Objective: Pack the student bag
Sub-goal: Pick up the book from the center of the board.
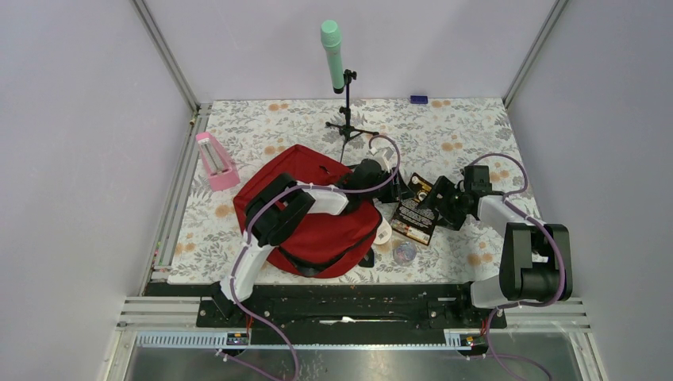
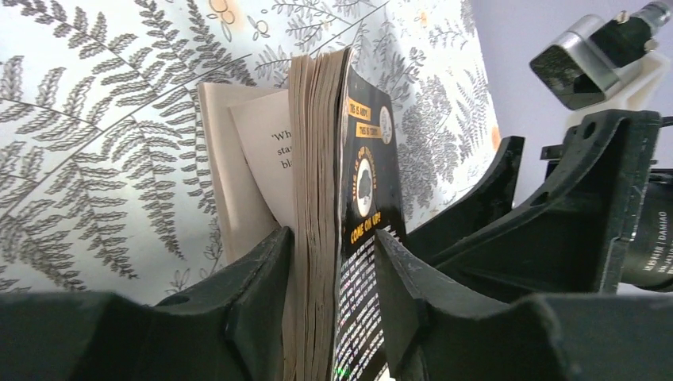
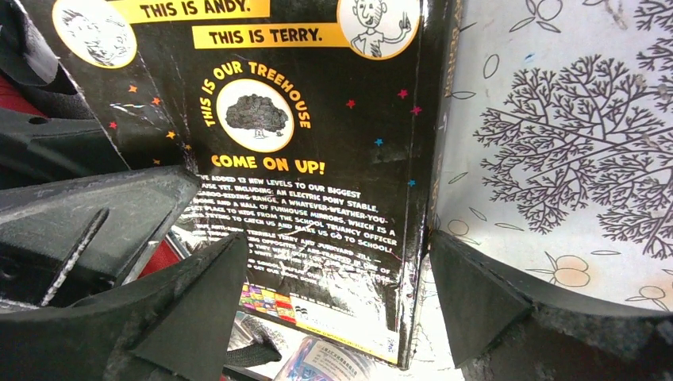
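1. Closest to us, the backpack (image 1: pixel 325 234) lies on the near-left part of the counter (image 1: pixel 444 135), under the left arm that reaches over it. We can't tell from here if its mouth is open.
2. Just beside the backpack's right side, the book (image 3: pixel 317 198) looks tilted up rather than lying flat. We reckon that's what lets a claw get at its thickness.
3. The left claw (image 2: pixel 332 242) is narrowed around that thickness, one finger on the pages and the other on the back cover, so it's pinching the book.
4. The right claw (image 3: pixel 335 254) is spread wide across the cover. We can't tell whether it presses the edges. Looks like a handover to us.
5. Further back, a pink stand (image 1: pixel 216 161) and a microphone (image 1: pixel 333 55) sit well apart from all this.
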### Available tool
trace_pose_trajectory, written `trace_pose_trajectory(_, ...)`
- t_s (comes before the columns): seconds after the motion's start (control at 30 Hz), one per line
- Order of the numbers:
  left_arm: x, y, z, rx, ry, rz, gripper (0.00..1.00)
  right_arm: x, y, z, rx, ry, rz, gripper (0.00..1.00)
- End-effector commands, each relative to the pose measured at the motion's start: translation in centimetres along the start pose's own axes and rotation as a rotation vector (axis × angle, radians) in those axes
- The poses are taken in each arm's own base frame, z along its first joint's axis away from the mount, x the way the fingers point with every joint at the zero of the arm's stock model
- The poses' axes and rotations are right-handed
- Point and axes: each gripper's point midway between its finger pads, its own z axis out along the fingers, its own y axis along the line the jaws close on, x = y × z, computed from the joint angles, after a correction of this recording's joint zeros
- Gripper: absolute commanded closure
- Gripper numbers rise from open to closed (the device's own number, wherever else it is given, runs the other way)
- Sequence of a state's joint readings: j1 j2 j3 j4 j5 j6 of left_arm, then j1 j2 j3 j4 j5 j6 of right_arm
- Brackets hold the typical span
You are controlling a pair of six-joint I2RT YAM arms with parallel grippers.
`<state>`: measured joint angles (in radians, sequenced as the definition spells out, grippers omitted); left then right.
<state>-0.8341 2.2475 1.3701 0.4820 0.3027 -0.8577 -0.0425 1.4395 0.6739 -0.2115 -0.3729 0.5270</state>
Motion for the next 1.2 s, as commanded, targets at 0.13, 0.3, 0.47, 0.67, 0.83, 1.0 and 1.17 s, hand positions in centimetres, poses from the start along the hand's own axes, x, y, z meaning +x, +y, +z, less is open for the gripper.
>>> trace_pose_trajectory(0.13, 2.0, -7.4, 0.0, 0.216, 0.025, -0.003, 0.60, -1.3, 2.4, 0.4, -0.071, -0.039, -0.043, 0.10)
trace_pose_trajectory(0.3, 2.7, -6.6, 0.4, 0.207, 0.039, -0.009, 0.79, -1.3, 2.4, 0.4, -0.067, -0.042, -0.045, 0.10)
trace_pose_trajectory(0.47, 1.5, -7.8, -0.7, 0.222, -0.001, 0.030, 1.00, -1.6, 2.4, -0.1, -0.058, -0.057, -0.059, 0.10)
trace_pose_trajectory(0.67, -1.2, -11.4, -3.0, 0.285, -0.074, 0.098, 1.00, -2.9, 3.7, -2.0, -0.082, -0.139, -0.097, 0.08)
trace_pose_trajectory(0.83, -4.1, -15.1, -5.8, 0.347, -0.154, 0.163, 1.00, -4.3, 4.2, -4.6, -0.060, -0.233, -0.145, 0.04)
trace_pose_trajectory(1.0, -7.0, -18.2, -9.2, 0.383, -0.247, 0.221, 1.00, -5.2, 5.7, -8.0, -0.091, -0.344, -0.189, 0.00)
trace_pose_trajectory(1.17, -9.0, -20.1, -12.8, 0.407, -0.319, 0.282, 1.00, -5.2, 8.5, -11.9, -0.208, -0.435, -0.250, 0.00)
